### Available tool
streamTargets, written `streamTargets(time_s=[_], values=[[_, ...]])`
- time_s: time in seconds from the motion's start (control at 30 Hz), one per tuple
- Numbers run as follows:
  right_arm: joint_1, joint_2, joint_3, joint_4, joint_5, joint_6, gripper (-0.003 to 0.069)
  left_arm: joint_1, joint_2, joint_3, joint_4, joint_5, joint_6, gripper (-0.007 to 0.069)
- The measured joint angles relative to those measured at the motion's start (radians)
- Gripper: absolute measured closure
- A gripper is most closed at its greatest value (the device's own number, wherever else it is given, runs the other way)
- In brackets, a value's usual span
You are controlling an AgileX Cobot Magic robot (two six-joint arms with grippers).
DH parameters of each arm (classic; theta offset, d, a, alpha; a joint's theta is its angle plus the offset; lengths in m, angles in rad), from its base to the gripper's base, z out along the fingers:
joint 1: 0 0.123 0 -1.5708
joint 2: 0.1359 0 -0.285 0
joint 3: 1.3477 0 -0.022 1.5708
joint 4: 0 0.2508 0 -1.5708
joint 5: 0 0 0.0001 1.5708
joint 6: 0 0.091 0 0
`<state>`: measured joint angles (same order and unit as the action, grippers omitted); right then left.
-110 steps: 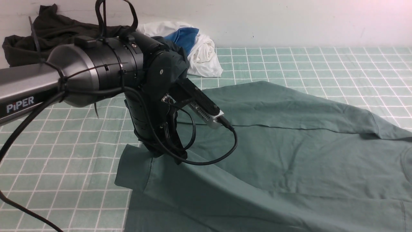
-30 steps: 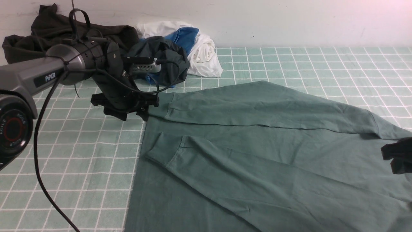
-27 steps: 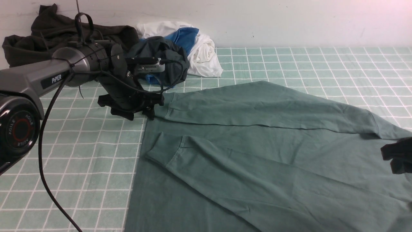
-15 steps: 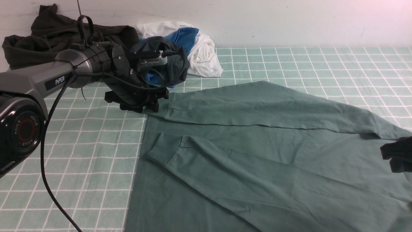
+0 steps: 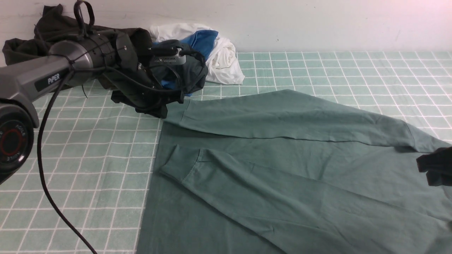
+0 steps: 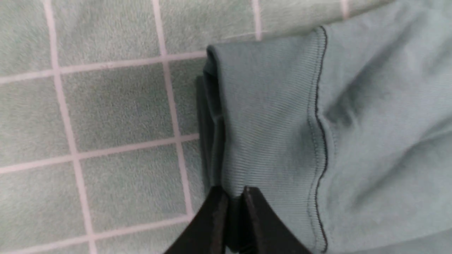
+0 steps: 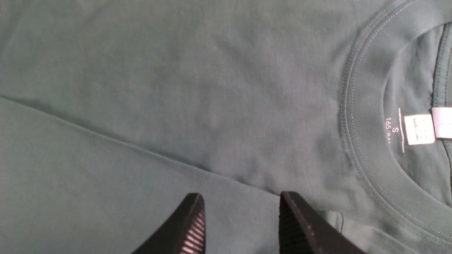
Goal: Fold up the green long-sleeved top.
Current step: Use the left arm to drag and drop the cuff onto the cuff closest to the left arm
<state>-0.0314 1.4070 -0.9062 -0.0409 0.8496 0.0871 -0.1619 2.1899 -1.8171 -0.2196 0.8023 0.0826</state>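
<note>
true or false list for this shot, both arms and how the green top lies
The left gripper is shut on the green long-sleeved top's ribbed cuff. True.
The right gripper grips the neckline. False: its fingers stand open, holding nothing.
The near sleeve lies across the top's body. True.
The neck print reads L. False: it reads S.
The white garment lies on the top. False: it sits apart, by the wall.
</note>
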Motion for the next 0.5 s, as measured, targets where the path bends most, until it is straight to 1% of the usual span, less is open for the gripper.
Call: streamTargets(time_s=[0.1, 0.3, 0.37, 0.5], values=[[0.0, 0.0, 0.0, 0.002, -0.006, 0.0, 0.0376, -0.016, -0.053, 0.0, -0.001, 0.042, 0.007, 0.0605], [0.0, 0.0, 0.0, 0.002, -0.01, -0.005, 0.0376, -0.096, -0.166, 0.011, -0.004, 0.188, 0.035, 0.0605], [0.0, 0.0, 0.0, 0.002, -0.009, -0.005, 0.0376, -0.114, -0.218, 0.06, -0.011, 0.225, 0.033, 0.0605], [0.0, 0.0, 0.0, 0.004, 0.006, -0.005, 0.0376, -0.117, -0.328, 0.213, -0.032, 0.221, 0.002, 0.0605]])
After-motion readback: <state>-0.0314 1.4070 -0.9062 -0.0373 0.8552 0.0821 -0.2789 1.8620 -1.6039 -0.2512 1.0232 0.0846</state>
